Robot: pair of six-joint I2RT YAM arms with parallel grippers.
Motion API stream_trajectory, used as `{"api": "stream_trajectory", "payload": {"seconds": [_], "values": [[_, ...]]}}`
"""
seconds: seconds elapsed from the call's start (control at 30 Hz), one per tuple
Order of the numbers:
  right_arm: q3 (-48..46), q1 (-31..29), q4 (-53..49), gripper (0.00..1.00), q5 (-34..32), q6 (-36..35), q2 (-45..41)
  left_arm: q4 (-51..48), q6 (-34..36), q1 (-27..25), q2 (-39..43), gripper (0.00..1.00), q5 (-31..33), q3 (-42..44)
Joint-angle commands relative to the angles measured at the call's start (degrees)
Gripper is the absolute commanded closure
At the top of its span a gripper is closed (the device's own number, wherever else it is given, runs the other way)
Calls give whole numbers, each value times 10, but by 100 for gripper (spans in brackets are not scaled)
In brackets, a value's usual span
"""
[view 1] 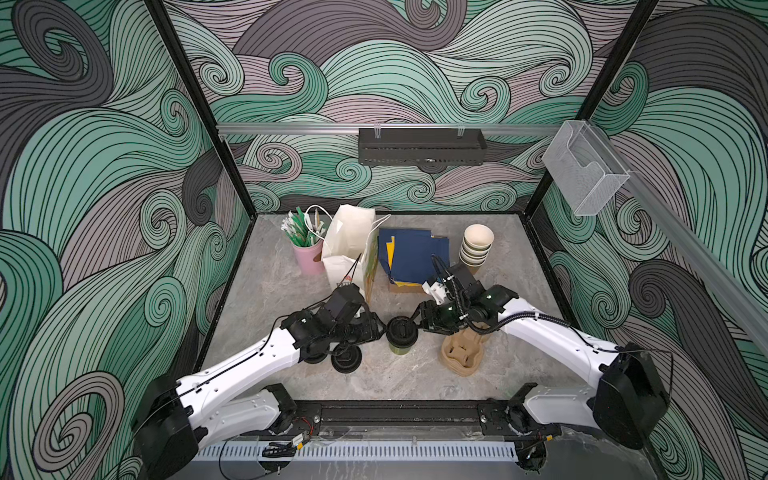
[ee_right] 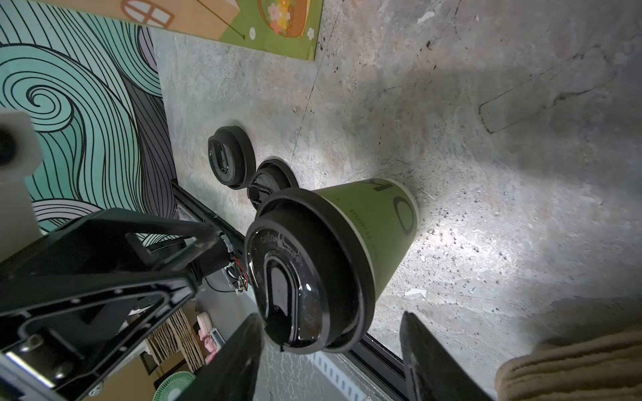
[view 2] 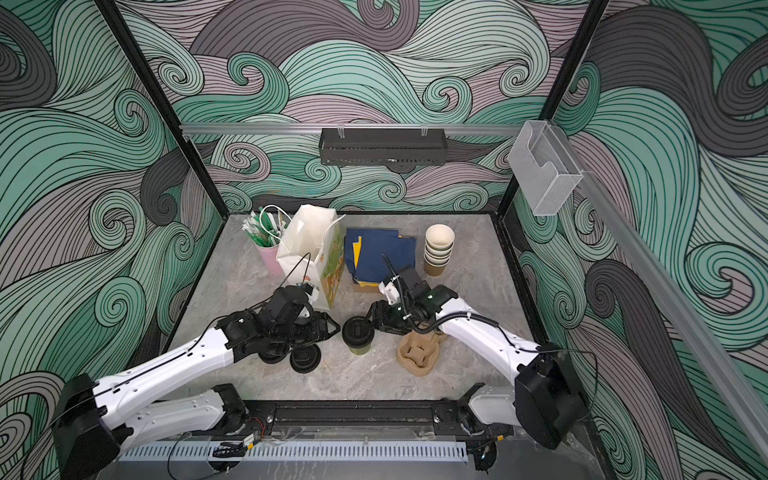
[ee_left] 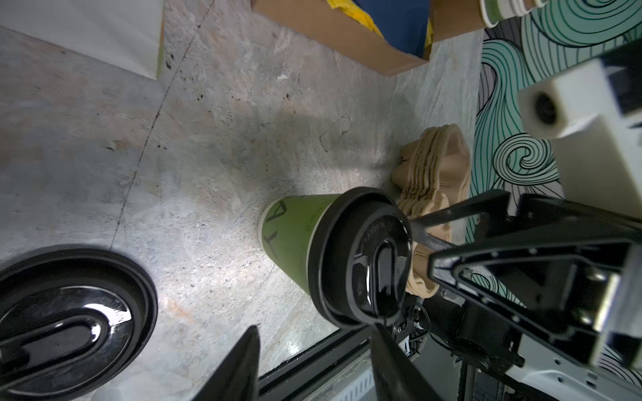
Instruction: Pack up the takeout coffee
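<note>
While both stand spread and grip nothing, the left gripper (view 1: 376, 329) and right gripper (view 1: 417, 323) face each other across one cup (view 1: 401, 336). It is olive-green with a black lid and stands upright on the counter (view 1: 390, 382), near the middle, between the two sets of tips. From the left wrist, the two fingers (ee_left: 243, 368) are apart and the lid sits just ahead of them. From the right wrist, the fingers (ee_right: 427, 361) flank the lid's rim; I cannot tell whether either touches it. Just left of the cup, partly under the left arm, loose lids (view 1: 347, 360) lie in two spots side by side, and one of them looks stacked. Just right of the cup, under the right arm, is one stack of tan carriers (view 1: 459, 358), too tightly nested to count. Along the back of the counter stand four things. From left to right they are one pink holder (view 1: 309, 261) full of green and white sticks, one white bag (view 1: 349, 243) standing open, one box (ee_left: 347, 41) of navy and yellow sheets, and one cup stack (view 1: 477, 246) of roughly five by the rims. On the walls hang one black basket (view 1: 422, 146) and one clear holder (view 1: 582, 170).
</note>
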State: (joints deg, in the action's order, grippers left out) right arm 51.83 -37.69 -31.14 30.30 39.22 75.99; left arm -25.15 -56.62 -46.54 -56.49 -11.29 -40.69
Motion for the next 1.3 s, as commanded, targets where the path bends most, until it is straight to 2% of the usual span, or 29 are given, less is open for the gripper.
{"api": "stream_trajectory", "payload": {"seconds": [0.0, 0.13, 0.4, 1.27], "values": [[7, -4, 3, 35, 12, -6, 8, 48, -26, 4, 33, 50, -48, 71], [10, -7, 3, 36, 12, -6, 20, 70, -38, 4, 35, 53, -93, 94], [6, -13, 7, 37, 9, -1, 27, 133, -42, 4, -5, 57, -131, 96], [-1, -24, 1, 40, -5, 6, 31, 214, -58, 7, -58, 67, -107, 101]]}}
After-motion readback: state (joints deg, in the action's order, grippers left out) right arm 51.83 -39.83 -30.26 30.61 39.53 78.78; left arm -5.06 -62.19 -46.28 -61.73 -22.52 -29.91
